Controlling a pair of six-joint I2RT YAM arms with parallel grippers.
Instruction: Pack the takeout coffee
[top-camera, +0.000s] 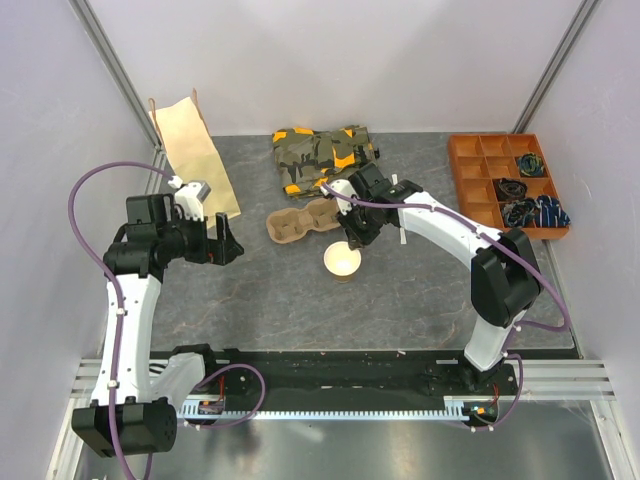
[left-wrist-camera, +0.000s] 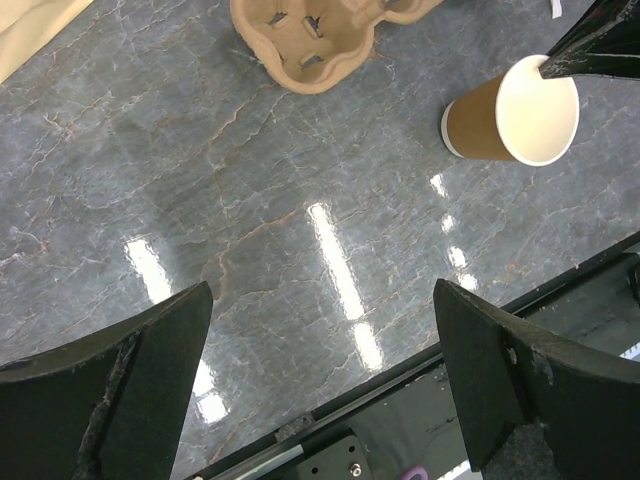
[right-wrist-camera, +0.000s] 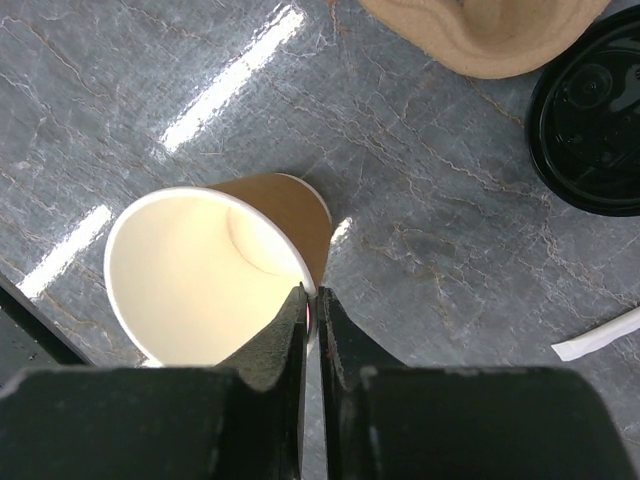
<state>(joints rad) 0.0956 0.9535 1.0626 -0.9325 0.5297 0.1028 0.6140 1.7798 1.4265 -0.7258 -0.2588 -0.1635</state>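
The right gripper (right-wrist-camera: 312, 296) has its two black fingers (right-wrist-camera: 270, 345) drawn almost together on the rim of the cup (right-wrist-camera: 200, 275). One finger is inside the pale wall and one outside, with only a thin slit between them. The cup stands open-mouthed on the table (top-camera: 300, 310), directly below this gripper. Its black lid (right-wrist-camera: 590, 115) lies flat on the table ahead of the gripper and off to one side, apart from the cup. A brown pulp cup tray (top-camera: 303, 222) sits just ahead of the gripper, close by the lid. A white strip (right-wrist-camera: 598, 336) lies beside the gripper on the lid's side.

The left gripper (left-wrist-camera: 322, 300) hangs with its jaws wide apart and nothing between them. It is over bare table, with the cup ahead of it and well off to its side.

The table is a glossy grey slab veined like stone, with bright streaks of reflected light (left-wrist-camera: 340, 270). Plain pale walls close it in on three sides, with metal posts (top-camera: 110, 60) at the rear corners. Far beyond the right gripper lies a folded camouflage cloth (top-camera: 322, 155). An orange compartment box (top-camera: 470, 155) with small dark items in some cells sits further to its outer side. A tan paper bag (top-camera: 195, 150) lies beyond the left gripper, near the wall.
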